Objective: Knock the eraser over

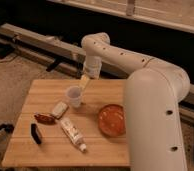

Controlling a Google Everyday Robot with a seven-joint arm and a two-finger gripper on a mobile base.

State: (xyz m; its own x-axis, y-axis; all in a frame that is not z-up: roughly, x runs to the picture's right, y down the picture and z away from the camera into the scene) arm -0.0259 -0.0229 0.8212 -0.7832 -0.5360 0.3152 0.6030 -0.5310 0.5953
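Observation:
The eraser (36,133) is a small dark block lying near the front left of the wooden table (105,150). My gripper (84,82) hangs from the white arm over the back middle of the table, just above and behind a clear plastic cup (74,96). It is far from the eraser, which lies to its front left.
A crinkled red-brown wrapper (44,118) lies just behind the eraser. A small white packet (59,108) sits left of the cup. A white tube (73,134) lies mid-front. An orange bowl (111,120) stands at the right. The arm's large white body (155,125) fills the right side.

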